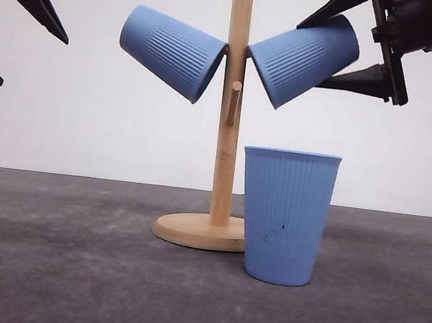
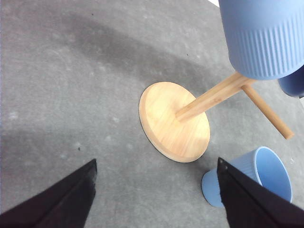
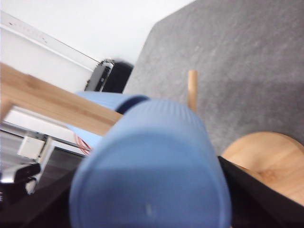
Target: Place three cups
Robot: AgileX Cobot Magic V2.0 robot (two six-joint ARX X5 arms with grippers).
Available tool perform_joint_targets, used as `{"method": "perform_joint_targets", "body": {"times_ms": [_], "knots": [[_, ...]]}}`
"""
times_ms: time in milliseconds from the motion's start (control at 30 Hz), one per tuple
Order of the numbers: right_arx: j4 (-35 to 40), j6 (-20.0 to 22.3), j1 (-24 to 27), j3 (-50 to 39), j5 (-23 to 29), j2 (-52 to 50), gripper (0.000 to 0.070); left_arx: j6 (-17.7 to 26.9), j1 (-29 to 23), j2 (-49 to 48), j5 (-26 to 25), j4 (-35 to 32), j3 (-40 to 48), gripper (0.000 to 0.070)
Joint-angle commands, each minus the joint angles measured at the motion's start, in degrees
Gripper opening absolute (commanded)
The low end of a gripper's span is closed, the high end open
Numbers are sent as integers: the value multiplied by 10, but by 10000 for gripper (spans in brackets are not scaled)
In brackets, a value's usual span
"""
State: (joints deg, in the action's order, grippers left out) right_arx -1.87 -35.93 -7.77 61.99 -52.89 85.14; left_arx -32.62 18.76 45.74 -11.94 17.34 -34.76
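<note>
Cups are seen in three places. Nearest the camera, one cup point(image 1: 285, 216) stands upright on the grey table point(image 1: 69, 269), just beside the wooden stand's base point(image 1: 196, 230) and below the right hand point(image 1: 356, 45). A second cup point(image 1: 303, 59), hung on a peg, is bracketed by that hand's fingers; actual grip cannot be told. A third cup point(image 1: 173, 51) is hung on the opposite peg, apart from the left hand point(image 1: 19, 27), which is spread open and empty.

A wooden pegged stand point(image 1: 230, 108) is set upright on a grey table point(image 1: 53, 268). Its round base point(image 2: 174, 121) rests flat on that surface.
</note>
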Motion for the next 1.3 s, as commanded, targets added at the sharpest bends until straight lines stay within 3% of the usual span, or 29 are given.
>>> {"method": "perform_joint_targets", "body": {"times_ms": [0,100,333,500,633,1000,1133,1267], "knots": [[-13,28,0,8,8,9,521,0,2,3,0,-6,-8,469],[-56,64,9,8,8,6,569,0,2,3,0,-6,-8,469],[-192,176,35,7,3,-19,569,0,2,3,0,-6,-8,469],[-271,230,42,6,9,-38,567,0,2,3,2,-6,-8,469],[-283,233,30,-2,24,-40,562,0,2,3,2,-6,-8,469],[-294,248,-84,-45,186,-39,522,1,2,3,2,-6,-8,469],[-284,241,-113,-68,250,-39,441,1,2,3,2,-6,-8,469],[-261,224,-124,-97,264,-39,312,2,2,3,2,-6,-8,469]]}}
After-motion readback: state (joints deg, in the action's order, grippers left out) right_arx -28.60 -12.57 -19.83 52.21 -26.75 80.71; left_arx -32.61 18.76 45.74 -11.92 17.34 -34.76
